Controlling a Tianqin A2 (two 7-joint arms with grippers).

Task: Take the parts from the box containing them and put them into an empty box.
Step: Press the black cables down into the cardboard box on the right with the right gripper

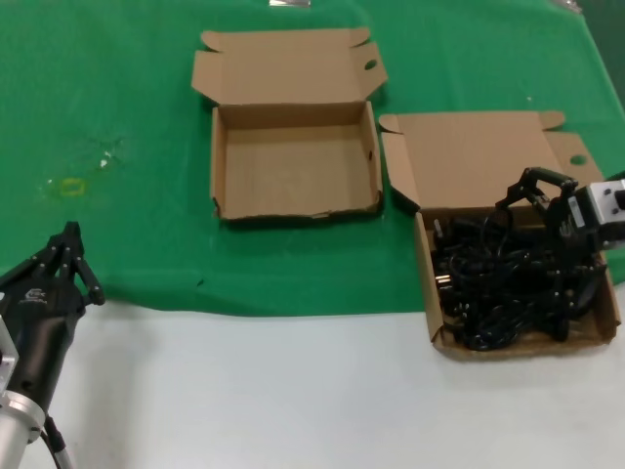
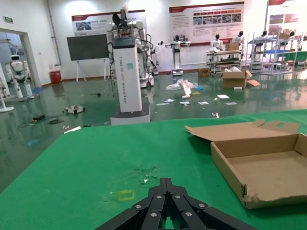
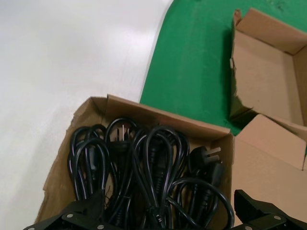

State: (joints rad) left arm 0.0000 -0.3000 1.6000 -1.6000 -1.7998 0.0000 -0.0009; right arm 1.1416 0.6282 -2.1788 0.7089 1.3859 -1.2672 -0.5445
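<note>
Head view: the right tool (image 1: 543, 207) hangs spread apart right over the cords (image 1: 508, 283) in the full box (image 1: 435, 308); the empty box (image 1: 293, 161) lies to its left.

Left wrist view: the left tool (image 2: 165, 215) is parked, pressed together.

Right wrist view: cords (image 3: 153, 172) lie directly beneath; best to drop onto one loop, not the tangle.

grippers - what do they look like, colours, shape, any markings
Both are black linkage grippers with silver pivot screws. The left gripper has a tapered black body with a small white logo, a silver wrist and a thin black cable. The right gripper sits on a silver-white wrist block.
</note>
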